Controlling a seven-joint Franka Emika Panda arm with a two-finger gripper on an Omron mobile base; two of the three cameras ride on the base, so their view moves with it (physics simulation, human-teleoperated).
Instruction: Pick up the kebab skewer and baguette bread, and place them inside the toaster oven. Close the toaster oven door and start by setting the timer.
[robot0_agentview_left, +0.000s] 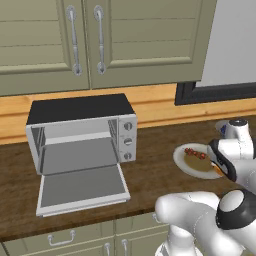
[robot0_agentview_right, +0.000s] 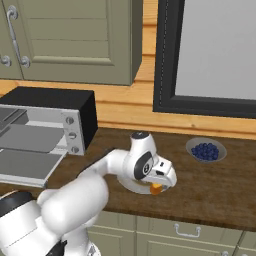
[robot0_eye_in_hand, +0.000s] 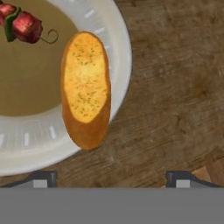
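Gripper: the gripper (robot0_eye_in_hand: 112, 178) is being held with its jaws spread wide, just over the near right rim of the plate (robot0_eye_in_hand: 124, 57); nothing is being gripped between the fingertips (robot0_eye_in_hand: 43, 178), which are standing well apart above the wooden counter (robot0_eye_in_hand: 175, 96).

Baguette bread: the baguette bread (robot0_eye_in_hand: 85, 87) is being seen lying flat on the right side of the plate in the hand view, one end reaching over the rim toward the fingertips; it is not being touched by either fingertip. In the right base view an orange tip of the baguette bread (robot0_agentview_right: 156, 188) is being shown beneath the hand.

Kebab skewer: the kebab skewer (robot0_agentview_left: 196, 153) is being shown lying across the far part of the plate (robot0_agentview_left: 181, 161), apart from the bread; its red chunks are being seen at the top left corner of the hand view.

Toaster oven: the toaster oven (robot0_agentview_left: 80, 131) is being shown on the counter, well to the left of the plate, against the back wall under the cabinets (robot0_agentview_left: 100, 40).

Toaster oven door: the toaster oven door (robot0_agentview_left: 82, 189) is being held dropped down flat toward the near edge of the counter, leaving the inside exposed.

Berries: a bowl of blue berries (robot0_agentview_right: 205, 150) is being shown on the counter to the right of the arm, below the window (robot0_agentview_right: 215, 50).
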